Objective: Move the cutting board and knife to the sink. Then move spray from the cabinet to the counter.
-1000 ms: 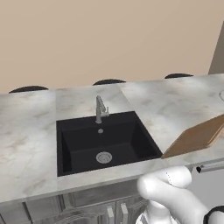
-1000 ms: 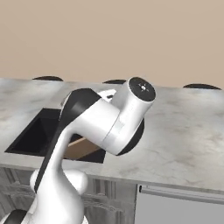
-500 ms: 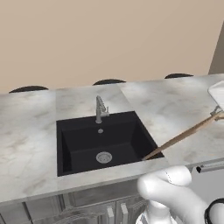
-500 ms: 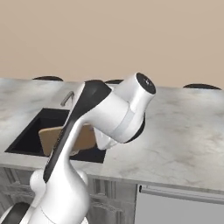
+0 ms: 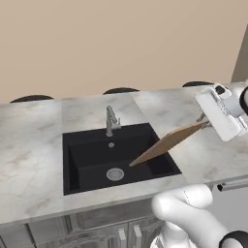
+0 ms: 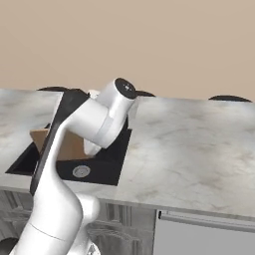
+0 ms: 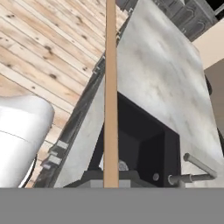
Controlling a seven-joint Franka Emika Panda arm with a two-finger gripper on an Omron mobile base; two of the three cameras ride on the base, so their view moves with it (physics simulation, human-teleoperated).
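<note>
From the left base view, I have the cutting board slanting down over the black sink, its low end above the basin near the drain, its high end at the gripper. I'd lower it gently, clear of the faucet. In the right base view, the board sits behind my arm, held over the sink. Hand view: the jaws are clamped tight on the board's edge.
</note>
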